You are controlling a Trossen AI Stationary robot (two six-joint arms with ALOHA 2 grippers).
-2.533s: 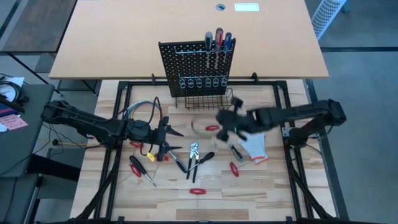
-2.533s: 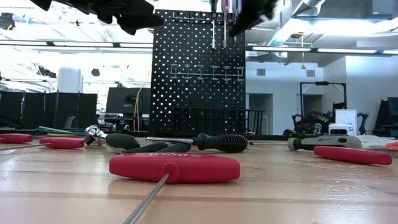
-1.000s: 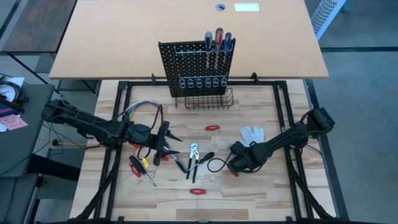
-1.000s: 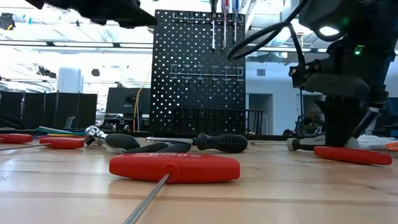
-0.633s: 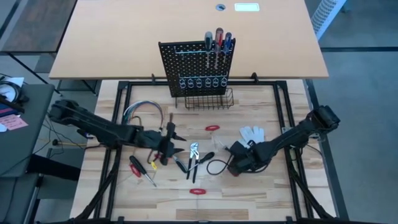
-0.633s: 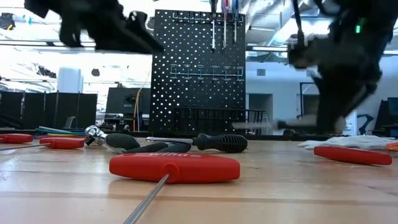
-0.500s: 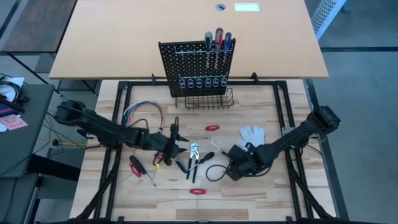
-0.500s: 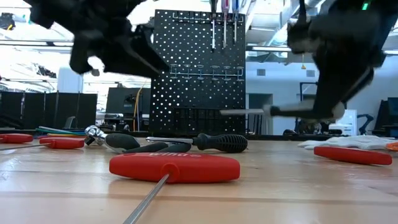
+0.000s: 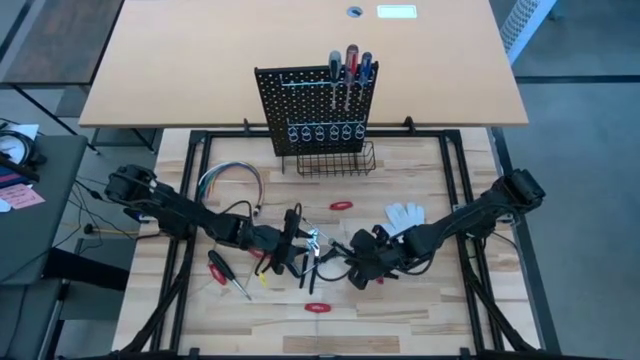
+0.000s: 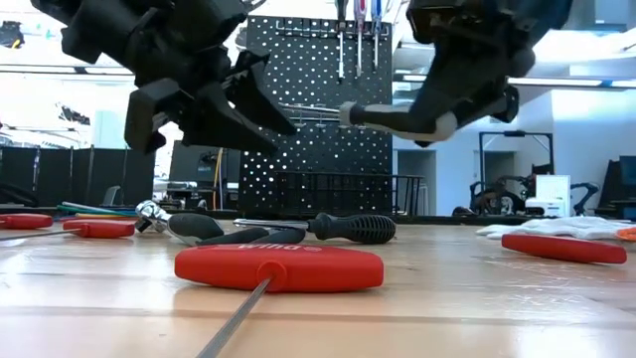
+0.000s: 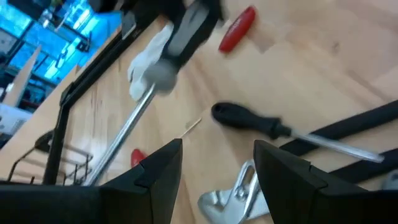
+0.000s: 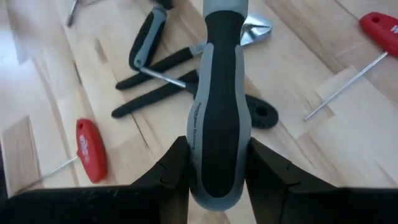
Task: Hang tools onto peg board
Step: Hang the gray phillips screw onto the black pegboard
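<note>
The black peg board [image 9: 318, 105] stands at the table's far side, with screwdrivers [image 9: 350, 65] hung at its top and a wire basket [image 9: 335, 160] at its base. My right gripper [image 9: 352, 255] is shut on a grey-and-black screwdriver [image 12: 217, 106], raised over the table's middle. The screwdriver's shaft [image 10: 318, 109] points toward my left gripper [image 9: 297, 238]. That gripper stands open just beside the shaft, above the tools, with nothing between its fingers [image 11: 155, 171]. Below them a black-handled screwdriver [image 11: 249, 121] and pliers [image 9: 312, 242] lie flat on the wood. My right gripper pinches the screwdriver's handle near its thick butt end [image 12: 214, 171] between its two fingers. The fingers slant down to the handle, reaching from above and the table's right. The screwdriver is lifted clear, about level, with its shaft [image 11: 124, 130] toward the table's left.
A white glove [image 9: 405, 215] lies to the right and a cable bundle [image 9: 230, 180] to the left. Red-handled tools lie scattered on the table [image 9: 320, 307] [image 9: 342, 205] [image 9: 218, 268]. The metal frame rails [image 9: 465, 250] run along both sides.
My right gripper has risen from the table with the grey-and-black screwdriver and carried it toward the table's left, the shaft staying about level. My left gripper has moved toward the table's right and come down closer to the tools and the shaft.
</note>
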